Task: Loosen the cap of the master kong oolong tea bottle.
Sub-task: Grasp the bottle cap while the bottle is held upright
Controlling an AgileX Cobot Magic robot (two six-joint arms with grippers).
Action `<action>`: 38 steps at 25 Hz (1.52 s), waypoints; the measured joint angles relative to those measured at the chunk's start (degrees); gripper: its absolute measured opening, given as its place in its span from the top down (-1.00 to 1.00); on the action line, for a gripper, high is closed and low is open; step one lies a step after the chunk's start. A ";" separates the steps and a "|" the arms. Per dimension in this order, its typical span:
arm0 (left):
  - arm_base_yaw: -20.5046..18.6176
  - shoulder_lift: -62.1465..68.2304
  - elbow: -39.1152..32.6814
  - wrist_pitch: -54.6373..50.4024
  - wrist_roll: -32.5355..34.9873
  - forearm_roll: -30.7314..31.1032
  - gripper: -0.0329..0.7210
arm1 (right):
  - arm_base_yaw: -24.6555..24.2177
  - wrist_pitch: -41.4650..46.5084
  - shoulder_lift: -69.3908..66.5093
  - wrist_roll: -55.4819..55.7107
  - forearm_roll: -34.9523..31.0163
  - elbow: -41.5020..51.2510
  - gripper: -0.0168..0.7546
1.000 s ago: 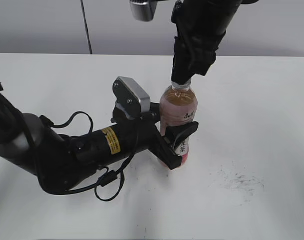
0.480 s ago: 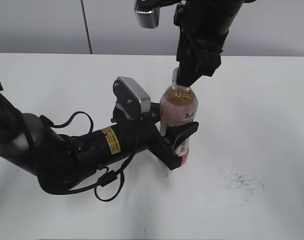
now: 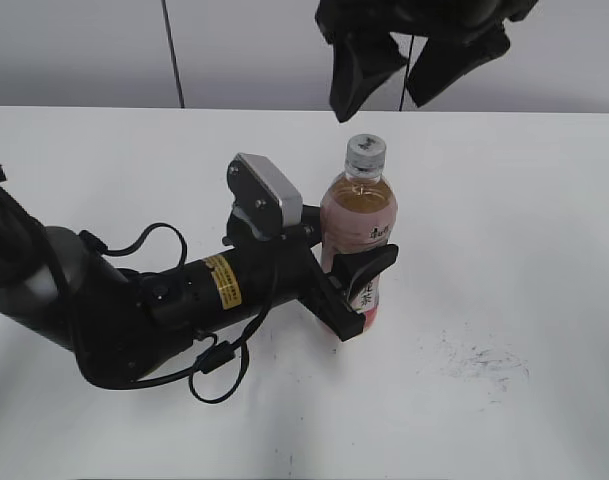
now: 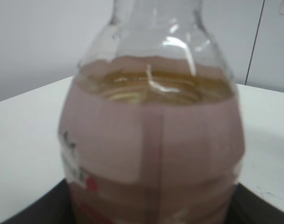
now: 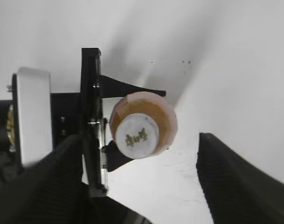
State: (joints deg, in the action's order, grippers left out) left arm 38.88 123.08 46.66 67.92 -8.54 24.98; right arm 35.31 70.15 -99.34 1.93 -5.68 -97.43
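The master kong oolong tea bottle (image 3: 358, 222) stands upright on the white table, amber tea behind a pink-and-white label. Its silver-grey cap (image 3: 365, 151) sits on the neck, seen from above in the right wrist view (image 5: 136, 136) with a dark logo. My left gripper (image 3: 352, 288) is shut on the bottle's lower body; the bottle fills the left wrist view (image 4: 151, 135). My right gripper (image 3: 396, 62) is open and empty, raised above the cap, its two fingers apart at either side in the right wrist view (image 5: 140, 182).
The white table (image 3: 524, 220) reaches back to a grey wall. Dark scuff marks (image 3: 479, 362) lie on the table at the right front. The left arm with its cable (image 3: 154, 300) lies across the table's left front.
My right gripper has let go of the cap, opened and risen above the bottle. The cap now shows bare. The left gripper and bottle have not moved.
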 joint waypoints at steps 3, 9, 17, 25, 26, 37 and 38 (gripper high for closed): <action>0.00 0.00 0.00 0.05 0.00 0.00 -0.12 | 0.00 0.00 -0.48 4.68 -2.72 0.00 -0.53; 0.00 0.00 0.00 0.05 0.00 0.05 -0.12 | 0.00 -0.05 -4.52 8.10 -2.95 0.00 -0.53; 0.00 0.00 0.00 0.05 0.00 0.07 -0.12 | 0.00 -0.05 -6.50 9.12 -2.23 0.11 -0.24; 0.00 0.00 0.00 0.05 0.00 -0.04 -0.12 | -0.05 -0.01 -6.50 -10.04 -0.99 0.11 0.25; 0.00 0.00 0.00 0.05 0.00 -0.04 -0.12 | -0.05 -0.01 -6.50 -17.05 -0.99 0.11 0.25; 0.00 0.00 0.00 -0.01 0.00 -0.04 -0.12 | 0.00 0.35 -6.50 -68.01 -0.64 0.11 0.25; 0.00 0.00 0.00 -0.01 0.00 0.02 -0.12 | 0.00 0.35 -6.50 -67.92 -0.64 0.11 0.25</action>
State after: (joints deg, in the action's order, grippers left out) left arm 38.88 123.08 46.66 67.92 -8.54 24.99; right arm 35.32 70.50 -105.85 -65.98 -6.31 -97.32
